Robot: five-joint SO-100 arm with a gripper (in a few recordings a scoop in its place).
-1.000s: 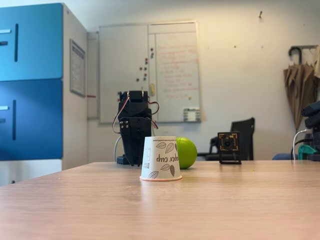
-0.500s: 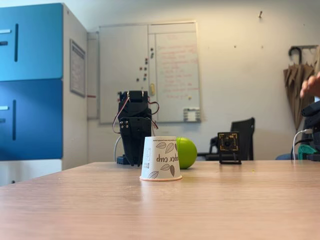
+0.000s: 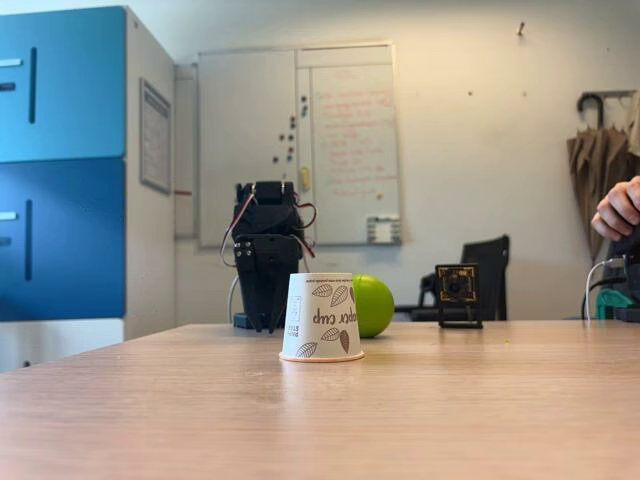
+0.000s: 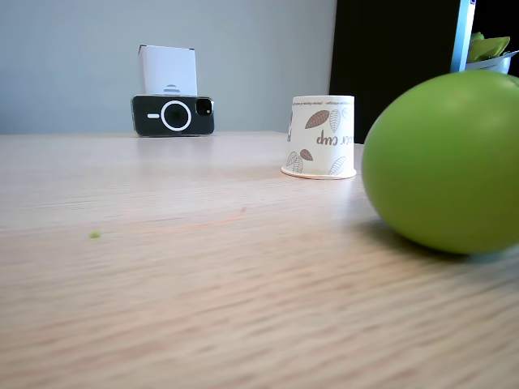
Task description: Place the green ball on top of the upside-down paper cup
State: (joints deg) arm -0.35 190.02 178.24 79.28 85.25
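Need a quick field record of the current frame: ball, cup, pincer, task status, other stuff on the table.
ball: green ball resting on the table, not on the cup
cup: paper cup upside down, rim on the table, top bare
ball vs cup: in a fixed view the ball sits behind the cup, partly hidden by it
pincer: pincer pointing down behind the cup, holding nothing; shut
task status: ball not yet picked up
other: phone standing on edge; small camera on a stand

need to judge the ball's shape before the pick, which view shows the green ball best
The fixed view from table level close to the green ball: it looms large, unobstructed, resting on the table, though its right edge is cropped. In the other fixed view the green ball is small and partly hidden behind the paper cup.
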